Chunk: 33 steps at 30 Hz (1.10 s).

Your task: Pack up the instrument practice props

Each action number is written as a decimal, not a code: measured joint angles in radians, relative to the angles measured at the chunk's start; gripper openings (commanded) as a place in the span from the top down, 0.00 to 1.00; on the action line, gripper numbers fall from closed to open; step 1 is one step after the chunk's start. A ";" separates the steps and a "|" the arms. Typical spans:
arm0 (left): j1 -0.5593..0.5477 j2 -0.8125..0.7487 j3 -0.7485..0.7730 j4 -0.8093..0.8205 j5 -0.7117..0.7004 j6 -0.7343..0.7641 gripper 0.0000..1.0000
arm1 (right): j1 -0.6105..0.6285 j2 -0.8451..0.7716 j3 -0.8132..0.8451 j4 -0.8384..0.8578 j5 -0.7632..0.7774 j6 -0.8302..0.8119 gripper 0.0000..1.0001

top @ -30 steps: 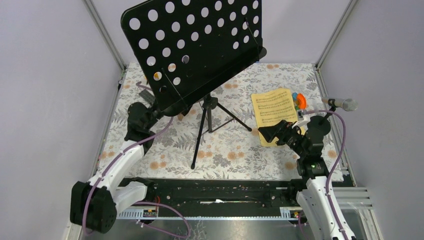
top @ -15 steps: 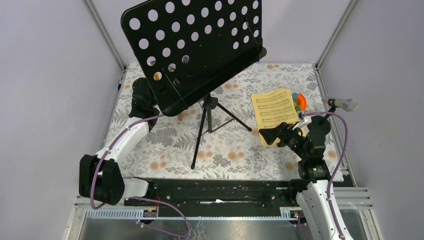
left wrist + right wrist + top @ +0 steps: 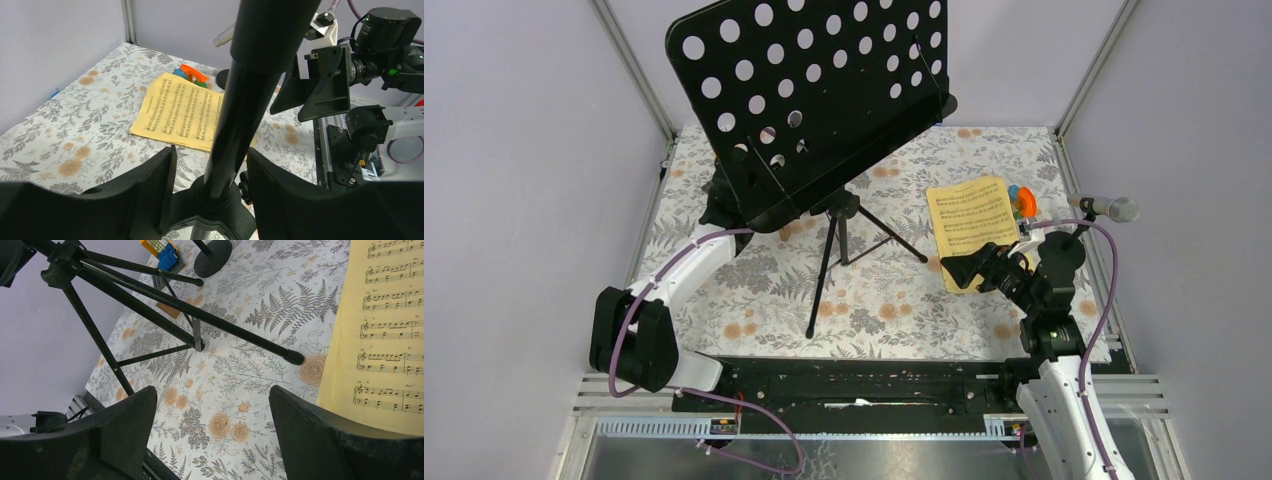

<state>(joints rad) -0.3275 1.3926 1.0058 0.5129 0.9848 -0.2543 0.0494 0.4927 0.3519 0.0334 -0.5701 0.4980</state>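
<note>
The black perforated music rack (image 3: 814, 90) stands on its tripod legs (image 3: 829, 270) at mid-table. My left gripper (image 3: 210, 150) is open, and its fingers (image 3: 150, 185) straddle the rack's pole (image 3: 240, 100) just above the tripod hub. In the top view it is hidden under the rack. The yellow sheet-music pages (image 3: 972, 225) lie flat at the right and also show in the left wrist view (image 3: 180, 110). My right gripper (image 3: 961, 272) is open and empty above the cloth beside the pages (image 3: 385, 335). The silver microphone (image 3: 1112, 208) is at the far right. The black microphone is out of view.
An orange-green-blue toy (image 3: 1022, 200) lies just right of the pages. A black disc-based post (image 3: 212, 257) and a yellow-and-blue block build (image 3: 160, 252) stand beyond the tripod legs (image 3: 200, 315). Grey walls close three sides. A floral cloth (image 3: 874, 300) covers the table.
My left arm has reached forward and right, going under the rack until its open fingers straddle the pole. My right arm has hardly moved.
</note>
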 measured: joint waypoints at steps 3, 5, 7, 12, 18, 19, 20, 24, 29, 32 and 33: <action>-0.010 0.000 0.000 -0.025 0.002 0.027 0.54 | 0.000 0.000 0.000 0.000 0.000 -0.002 0.11; -0.013 0.004 0.000 -0.035 0.003 0.040 0.58 | 0.000 0.000 0.001 0.000 0.000 -0.003 0.11; -0.013 0.013 0.000 -0.047 0.009 0.048 0.59 | 0.000 0.000 0.001 0.000 0.000 -0.004 0.12; -0.022 0.035 0.010 -0.055 0.028 0.065 0.73 | 0.000 -0.002 0.001 -0.002 0.000 -0.005 0.12; -0.025 0.048 0.027 -0.055 0.031 0.100 0.95 | 0.000 -0.006 0.001 -0.002 0.000 -0.004 0.11; -0.025 0.048 0.028 -0.055 0.031 0.100 0.96 | 0.000 -0.005 0.001 -0.002 0.000 -0.003 0.11; -0.025 0.048 0.028 -0.055 0.031 0.100 1.00 | 0.000 -0.002 0.001 0.002 0.000 0.002 0.11; -0.025 0.048 0.032 -0.068 0.029 0.101 1.00 | 0.000 0.033 0.000 0.068 0.001 0.085 0.11; -0.034 0.035 0.039 -0.118 0.003 0.146 1.00 | 0.011 0.109 -0.026 0.329 0.014 0.309 0.10; -0.039 0.026 0.040 -0.145 -0.014 0.174 1.00 | 0.096 0.177 -0.019 0.427 0.093 0.385 0.10; -0.039 0.024 0.040 -0.151 -0.019 0.179 0.99 | 0.160 0.209 -0.002 0.436 0.137 0.397 0.10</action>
<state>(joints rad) -0.3668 1.4162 1.0454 0.3622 0.9657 -0.0753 0.2096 0.7017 0.3500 0.4694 -0.4328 0.8948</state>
